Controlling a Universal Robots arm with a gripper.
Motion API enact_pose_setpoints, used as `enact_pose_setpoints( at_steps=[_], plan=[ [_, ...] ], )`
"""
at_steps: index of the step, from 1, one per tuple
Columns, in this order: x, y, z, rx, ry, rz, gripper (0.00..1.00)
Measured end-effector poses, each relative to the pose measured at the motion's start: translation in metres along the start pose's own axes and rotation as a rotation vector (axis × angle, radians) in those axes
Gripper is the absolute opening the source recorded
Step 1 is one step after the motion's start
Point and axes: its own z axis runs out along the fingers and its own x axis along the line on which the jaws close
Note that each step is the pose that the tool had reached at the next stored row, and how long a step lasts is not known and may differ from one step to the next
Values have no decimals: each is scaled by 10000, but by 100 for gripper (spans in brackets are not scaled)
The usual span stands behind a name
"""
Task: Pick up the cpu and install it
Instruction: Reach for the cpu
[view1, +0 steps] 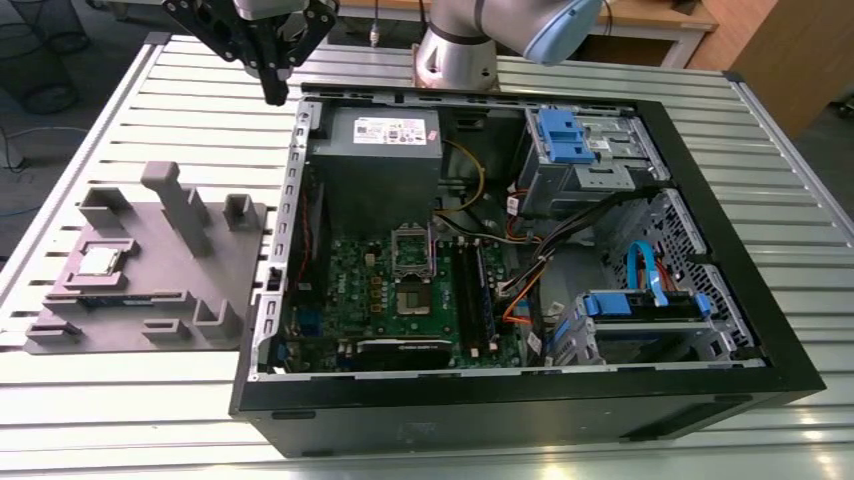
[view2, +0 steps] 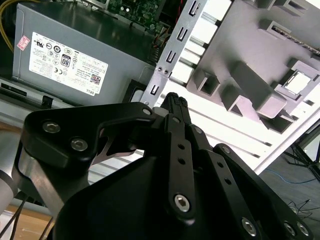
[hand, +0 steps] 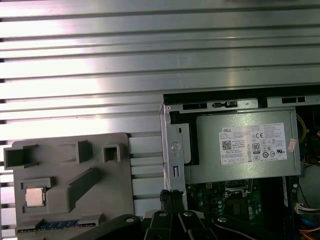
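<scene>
The desk (view1: 134, 100) is ribbed silver metal, its long slats catching glare. On it lies a black computer case (view1: 507, 415), side panel off. The exterior view takes in its whole interior: blue plastic drive cages (view1: 567, 135), loose orange and yellow cables, and a green circuit board (view1: 387, 300). The wrist views catch, of the case, just the corner by the power supply. The pale arm (view1: 454, 50) rises behind the case, its upper part cut off.

Just beside the case, toward the exterior view's left, sits a matte grey moulded holder (view1: 200, 300) with upright posts and square pockets. In the first wrist view it is seen flat from above and is partly covered by the tool's black links. The power supply (view1: 380, 150) is a grey metal box with a white label.

The tool (view1: 275, 97) hangs above the case's rim near the power supply, well apart from the holder's pockets. Its black bolted linkage fills much of the second wrist view, where the tool (view2: 174, 100) ends in fingertips pinched together on nothing.

The socket (view1: 411, 250) is a small metal frame on the board, and its detail is hard to make out.

The cpu (view1: 100, 262), a flat silver square, lies in a holder pocket. It also shows in the first wrist view (hand: 34, 196) and the second wrist view (view2: 298, 82).
</scene>
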Motion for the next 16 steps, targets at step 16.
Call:
enact_pose_setpoints(
  at_steps=[16],
  plan=[
    [150,-11,-4,-1,-3,1,11]
  ],
)
